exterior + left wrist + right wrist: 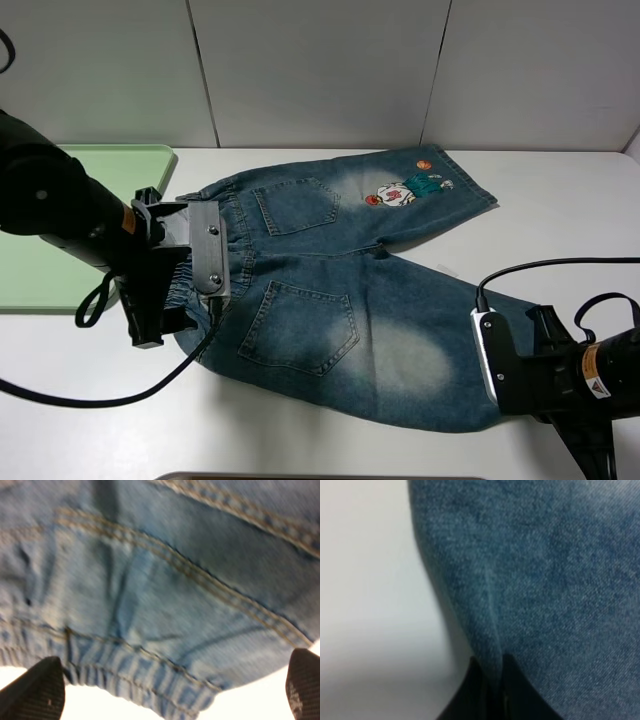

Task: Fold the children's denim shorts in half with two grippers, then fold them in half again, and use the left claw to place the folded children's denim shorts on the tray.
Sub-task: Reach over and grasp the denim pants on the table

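So the children's denim shorts are lying spread flat on the white tabletop, back side up with both pockets showing. The waistband points toward the left side and the legs run off to the right. The far leg has the little cartoon print on it, and there are pale faded patches on both legs. Nothing is folded yet.

The left end effector is at the waistband and standing wide. In the left wrist view you can see its two black fingertips way out at opposite edges, with the elastic and the stitched denim filling only part of the space between them. They aren't squeezing anything, and I can't tell if the pads are touching the fabric or not.

The right end effector is at the hem end of the near leg, and that one is clamped. The right wrist view shows the fingers pressed together with a thin ridge of denim pinched between them. It's blurry up close, but the fabric clearly runs into the closed tips.

The pale green tray sits at the left edge of the tabletop, partly hidden behind the left arm, just beside the waistband end of the shorts.
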`<action>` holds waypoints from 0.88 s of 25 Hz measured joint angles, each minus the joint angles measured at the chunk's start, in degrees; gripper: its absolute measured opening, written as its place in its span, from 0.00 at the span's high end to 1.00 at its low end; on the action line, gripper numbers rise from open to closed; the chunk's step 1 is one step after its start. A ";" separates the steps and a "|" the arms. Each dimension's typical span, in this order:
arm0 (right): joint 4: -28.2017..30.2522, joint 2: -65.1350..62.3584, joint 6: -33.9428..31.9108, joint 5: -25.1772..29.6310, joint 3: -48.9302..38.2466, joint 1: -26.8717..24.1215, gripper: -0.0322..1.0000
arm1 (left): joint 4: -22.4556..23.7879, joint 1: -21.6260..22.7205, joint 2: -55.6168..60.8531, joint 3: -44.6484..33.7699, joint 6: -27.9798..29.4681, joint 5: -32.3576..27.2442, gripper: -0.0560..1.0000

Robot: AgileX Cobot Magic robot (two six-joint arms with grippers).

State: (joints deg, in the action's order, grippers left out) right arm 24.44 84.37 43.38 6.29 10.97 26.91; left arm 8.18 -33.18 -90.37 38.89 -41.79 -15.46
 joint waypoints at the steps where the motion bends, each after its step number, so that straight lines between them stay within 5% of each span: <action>1: 0.00 0.05 0.00 0.00 0.34 0.00 0.99 | 0.00 0.00 0.00 -0.07 0.32 -0.81 0.12; 11: -2.09 0.04 -1.32 -0.77 2.18 0.00 0.99 | 0.12 5.87 -0.18 -3.67 2.38 4.20 0.12; 22: -2.20 0.04 -1.37 -1.24 2.18 0.00 0.99 | 0.70 6.68 -5.45 -3.92 -1.09 9.02 0.12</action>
State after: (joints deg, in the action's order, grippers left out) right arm 22.24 84.41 42.01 5.05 13.16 26.91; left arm 8.88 -26.50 -95.82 34.97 -42.88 -6.43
